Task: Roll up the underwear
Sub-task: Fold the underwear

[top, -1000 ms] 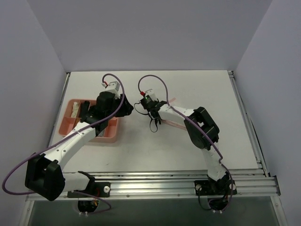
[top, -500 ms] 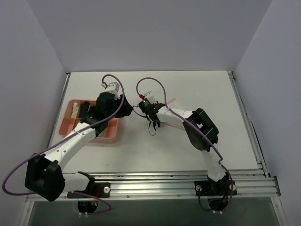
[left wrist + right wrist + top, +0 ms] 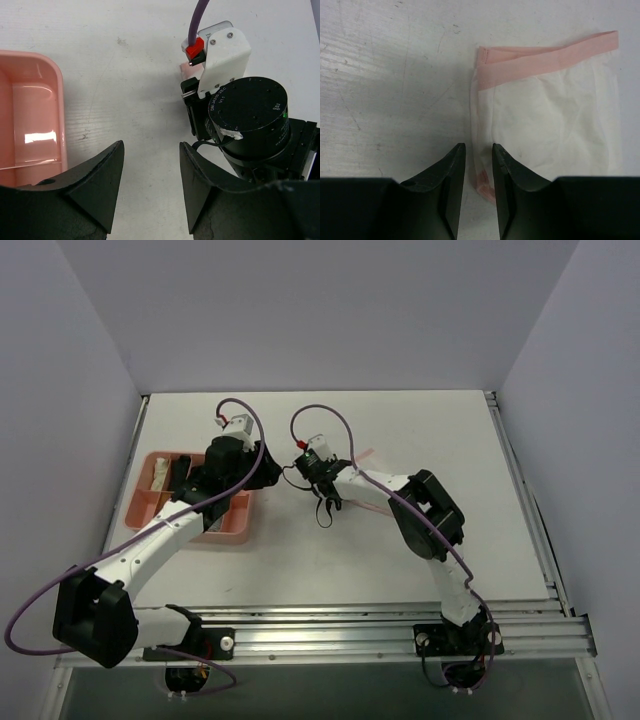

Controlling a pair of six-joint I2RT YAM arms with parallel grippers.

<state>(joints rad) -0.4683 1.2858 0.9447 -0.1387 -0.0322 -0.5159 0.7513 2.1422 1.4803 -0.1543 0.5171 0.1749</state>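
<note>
The underwear (image 3: 545, 125) is a thin white garment with a pink band along its top edge, lying flat on the table. In the top view it (image 3: 368, 502) shows faintly under my right arm. My right gripper (image 3: 479, 165) is low over the garment's left edge, jaws narrowly apart, with the edge and its pink lower corner between the fingers. In the top view my right gripper (image 3: 326, 506) is at mid-table. My left gripper (image 3: 151, 165) is open and empty over bare table, just right of the pink tray (image 3: 55, 100); in the top view it (image 3: 263, 474) is beside my right wrist.
The pink tray (image 3: 160, 512) sits at the left and holds a pale rolled item (image 3: 160, 476) in its far left corner. My right arm's wrist motor (image 3: 250, 125) is close to my left gripper's right finger. Purple cables loop over both arms.
My right gripper shifted slightly left over the last second and is closing. The left arm has not moved.
</note>
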